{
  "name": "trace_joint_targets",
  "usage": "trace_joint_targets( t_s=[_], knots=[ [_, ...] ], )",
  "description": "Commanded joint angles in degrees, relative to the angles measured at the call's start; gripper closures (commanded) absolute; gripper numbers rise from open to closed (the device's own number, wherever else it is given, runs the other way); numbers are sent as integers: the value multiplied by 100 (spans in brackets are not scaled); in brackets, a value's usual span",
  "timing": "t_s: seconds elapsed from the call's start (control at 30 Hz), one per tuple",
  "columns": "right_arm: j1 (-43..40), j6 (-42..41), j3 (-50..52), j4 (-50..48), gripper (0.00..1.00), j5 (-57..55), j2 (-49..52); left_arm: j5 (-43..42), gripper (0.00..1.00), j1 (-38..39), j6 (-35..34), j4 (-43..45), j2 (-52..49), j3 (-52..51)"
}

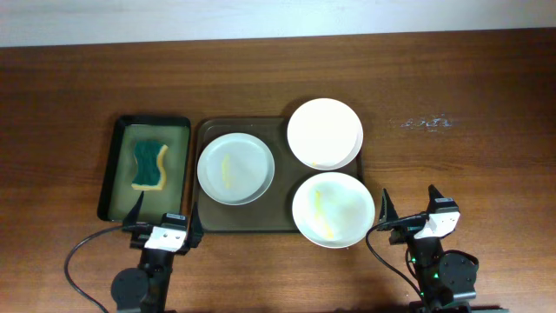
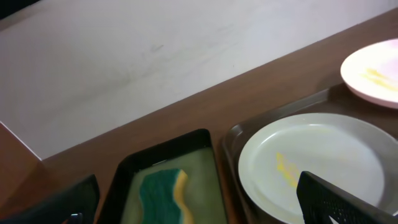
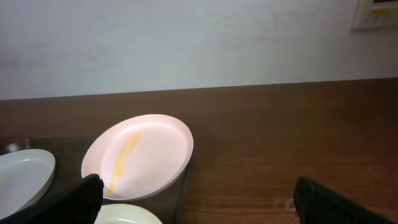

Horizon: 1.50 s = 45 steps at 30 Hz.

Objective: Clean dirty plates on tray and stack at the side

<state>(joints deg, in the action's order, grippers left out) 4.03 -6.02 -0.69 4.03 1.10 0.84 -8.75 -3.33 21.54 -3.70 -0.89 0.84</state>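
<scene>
Currently nothing is being held: the left hand (image 1: 165, 217) is hovering at the near edge of the desk (image 1: 486, 78) with its fingers spread wide and empty. The right hand (image 1: 408, 198) is doing likewise, fingers well apart, just beside the near-right plate (image 1: 334, 209). All three plates are sitting on the tray (image 1: 208, 222). The left plate (image 1: 235, 169) is lying flat inside it. The far-right plate (image 1: 325, 133) is overhanging the far right corner and looking tilted on the rim in the right wrist view. The near-right plate is riding out over the near right rim. Yellowish smears are showing on every face, faintest on the far-right plate. A green-and-yellow sponge (image 1: 149, 166) is lying in the small black tray (image 1: 109, 174) just beside the tray's left edge, ahead of the left hand. On handling, the plates are looking stiff, light and smooth, so probably slippery and possibly breakable. The shallow rim is offering the only purchase, so pinching across the edge where a plate is overhanging the tray seems the surest hold. The sponge is likely soft and squashable, best pinched across its narrow waist. Wiping is not yet begun, by my reading, and the sponge seems the first thing to fetch.
</scene>
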Motion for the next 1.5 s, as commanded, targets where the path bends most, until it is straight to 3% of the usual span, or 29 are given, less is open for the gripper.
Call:
trace_joint_targets(
  t_s=[0.0,0.33,0.57,0.7,0.87,0.93,1.0,1.17,1.3,1.4,1.47],
  knots=[
    [46,-28,-251,-37,2,83,-33,-271,0,-17,-549,20,48,243],
    [46,-42,-1364,286,2,588,-33,-577,1,-17,-846,-205,-656,1738],
    [46,-39,-2498,1222,2,599,125,-1241,1,-20,-848,-975,-2636,3412],
    [46,-42,-3123,1587,2,765,765,-1812,0,-20,-846,-2004,-4006,4752],
    [46,-42,-4192,2251,2,1373,2192,-1895,1,-20,-846,-3939,-5617,6682],
    [46,-39,-4868,2944,2,1375,3141,-2096,0,-20,-846,-4572,-6227,7298],
    [46,-39,-5560,3523,2,1403,4234,-2505,1,-20,-844,-4922,-6883,7720],
    [46,-37,-6979,4793,2,2052,6651,-2540,1,-20,-844,-5532,-8026,8096],
    [46,-42,-7173,4597,2,2660,7853,-2260,1,-20,-841,-5469,-8216,8096],
    [72,-33,-7173,4011,1,4378,8596,-1816,1,-17,-841,-5379,-8216,8096],
    [295,-118,-7173,3700,14,4363,8937,-1534,1,-20,-846,-5261,-8240,8096]
  ],
)
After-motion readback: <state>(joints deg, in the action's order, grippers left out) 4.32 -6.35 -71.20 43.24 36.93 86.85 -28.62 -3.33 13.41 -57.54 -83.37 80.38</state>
